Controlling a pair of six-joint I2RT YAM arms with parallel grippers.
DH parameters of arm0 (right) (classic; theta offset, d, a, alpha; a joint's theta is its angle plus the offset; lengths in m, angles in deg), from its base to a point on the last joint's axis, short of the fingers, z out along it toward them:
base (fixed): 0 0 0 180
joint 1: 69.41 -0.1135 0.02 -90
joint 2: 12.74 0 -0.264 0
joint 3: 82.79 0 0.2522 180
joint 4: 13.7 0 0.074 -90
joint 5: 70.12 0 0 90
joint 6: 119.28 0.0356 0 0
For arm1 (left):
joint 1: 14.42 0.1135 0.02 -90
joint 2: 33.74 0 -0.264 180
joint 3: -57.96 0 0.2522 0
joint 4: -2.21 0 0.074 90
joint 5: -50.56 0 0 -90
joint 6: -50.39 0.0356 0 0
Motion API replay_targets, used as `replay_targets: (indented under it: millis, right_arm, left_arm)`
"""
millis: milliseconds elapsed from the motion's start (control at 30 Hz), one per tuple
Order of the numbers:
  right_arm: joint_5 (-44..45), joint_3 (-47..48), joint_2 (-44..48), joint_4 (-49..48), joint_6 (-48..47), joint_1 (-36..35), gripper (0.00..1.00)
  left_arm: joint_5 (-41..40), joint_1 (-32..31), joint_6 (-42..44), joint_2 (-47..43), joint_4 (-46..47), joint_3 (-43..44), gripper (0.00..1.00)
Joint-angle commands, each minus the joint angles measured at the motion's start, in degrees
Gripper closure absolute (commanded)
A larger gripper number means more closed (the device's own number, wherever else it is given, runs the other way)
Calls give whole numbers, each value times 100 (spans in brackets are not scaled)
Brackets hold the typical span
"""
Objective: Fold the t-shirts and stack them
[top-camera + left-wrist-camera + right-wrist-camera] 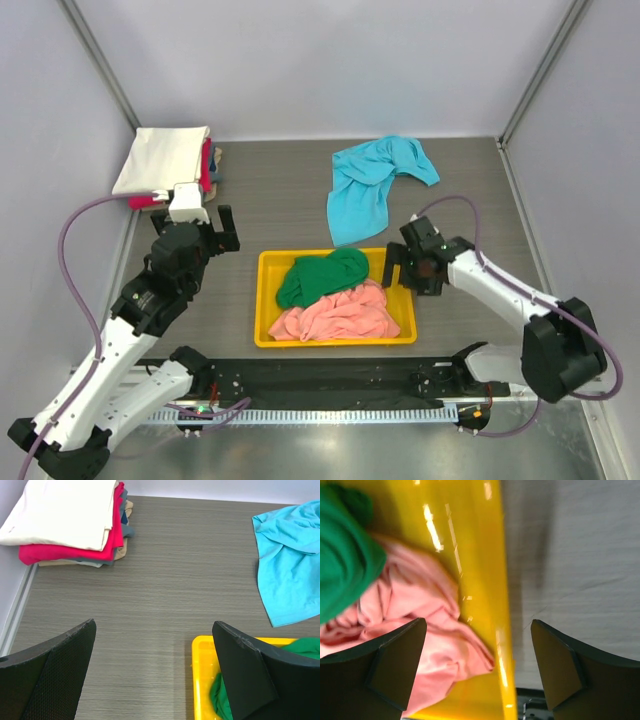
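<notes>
Hovering over the right rim of the yellow tray, the right gripper gapes wide and holds nothing. Its wrist view shows one finger over the pink shirt and the other over bare worktop. Left of the tray's far left corner, the left gripper is equally wide and empty.

Two crumpled shirts lie in the tray: the pink shirt and a green shirt. One turquoise shirt sprawls just beyond the tray. Far to the tray's left sits one folded stack, with a white shirt over a red shirt. The left wrist view reveals a grey-blue layer and a beige layer beneath.
</notes>
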Motion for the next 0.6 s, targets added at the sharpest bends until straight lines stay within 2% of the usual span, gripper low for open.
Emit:
replay_targets:
  millis: [0, 67, 100, 133, 200, 400, 567]
  right_arm:
    - [61, -358, 653, -171, 819, -557, 10]
    - [18, -648, 820, -232, 978, -708, 28]
    - [-87, -727, 856, -302, 1057, -778, 55]
    - [-105, -841, 891, -451, 1197, -953, 66]
    - [-88, -851, 856, -619, 1304, -1173, 80]
    - [114, -228, -83, -1137, 1576, -2052, 95]
    - [202, 800, -1199, -1568, 1699, -2712, 99]
  left_arm:
    - [19, 24, 20, -60, 46, 80, 0]
    - [1, 33, 20, -60, 46, 80, 0]
    - [-7, 24, 29, -51, 46, 80, 0]
    - [-25, 33, 29, -60, 37, 80, 0]
    - [-34, 33, 29, -69, 37, 71, 0]
    - [-43, 33, 29, -130, 45, 80, 0]
    - [-130, 33, 55, -192, 37, 80, 0]
